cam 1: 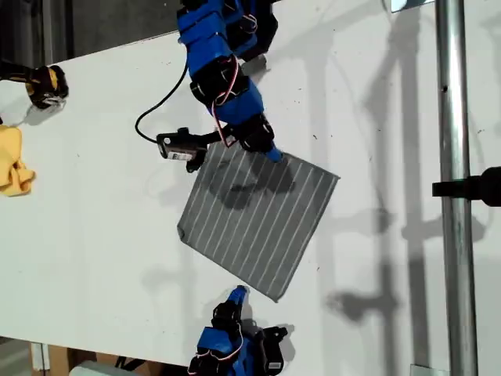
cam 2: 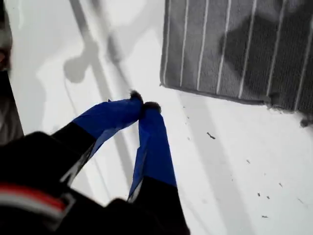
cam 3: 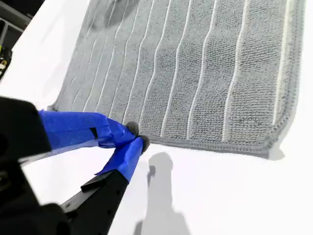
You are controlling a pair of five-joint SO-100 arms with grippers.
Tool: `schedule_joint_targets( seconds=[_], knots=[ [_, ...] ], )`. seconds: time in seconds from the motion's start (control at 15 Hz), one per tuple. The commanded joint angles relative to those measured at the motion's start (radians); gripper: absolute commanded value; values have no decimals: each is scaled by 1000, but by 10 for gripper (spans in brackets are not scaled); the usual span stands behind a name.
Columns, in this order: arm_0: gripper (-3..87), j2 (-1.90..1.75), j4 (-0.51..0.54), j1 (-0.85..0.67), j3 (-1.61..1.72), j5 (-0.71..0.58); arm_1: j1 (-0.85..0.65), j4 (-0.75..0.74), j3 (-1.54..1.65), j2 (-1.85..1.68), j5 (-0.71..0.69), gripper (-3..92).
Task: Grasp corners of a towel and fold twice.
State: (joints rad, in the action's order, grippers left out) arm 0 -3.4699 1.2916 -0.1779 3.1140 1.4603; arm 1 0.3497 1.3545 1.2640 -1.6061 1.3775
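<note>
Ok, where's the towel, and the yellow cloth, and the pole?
towel (cam 1: 258, 223): exterior view, middle of its striped top.
yellow cloth (cam 1: 12, 164): exterior view, middle of the bunched cloth at that view's left edge.
pole (cam 1: 455, 204): exterior view, halfway along the metal tube at that view's right.

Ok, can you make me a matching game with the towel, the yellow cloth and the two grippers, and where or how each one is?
Things:
1. towel
2. yellow cloth
3. my first gripper
4. my second gripper

Place or state:
A. shut, tips right at the towel's edge
B. crumpled at the exterior view's left edge
C. lying flat, grey with white stripes
D. shut, held well above the table, apart from the towel's corner

Pairs: 1-C, 2-B, 3-D, 4-A
</note>
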Motion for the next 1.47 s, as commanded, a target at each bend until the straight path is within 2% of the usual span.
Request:
schedule_joint_targets(
  seconds=[0.0, 0.4, 0.73, 0.93, 1.07, 1.4],
  knots=[
    [-21, -6, 2, -14, 6, -6, 40, -54, -72, 11, -5, -2],
    [-21, -6, 2, -2, 6, -2, 97, -186, -75, 186, -6, -2],
    [-21, -6, 2, 2, 6, -2, 129, -225, -26, 252, -14, -2],
    [-21, -6, 2, 5, 6, 0, 140, -256, -26, 249, -28, 197],
    [-21, -6, 2, 11, 6, -2, 135, -285, -26, 250, -37, 292],
    [-21, -6, 2, 15, 6, -2, 126, -288, -21, 310, -40, 319]
  ],
)
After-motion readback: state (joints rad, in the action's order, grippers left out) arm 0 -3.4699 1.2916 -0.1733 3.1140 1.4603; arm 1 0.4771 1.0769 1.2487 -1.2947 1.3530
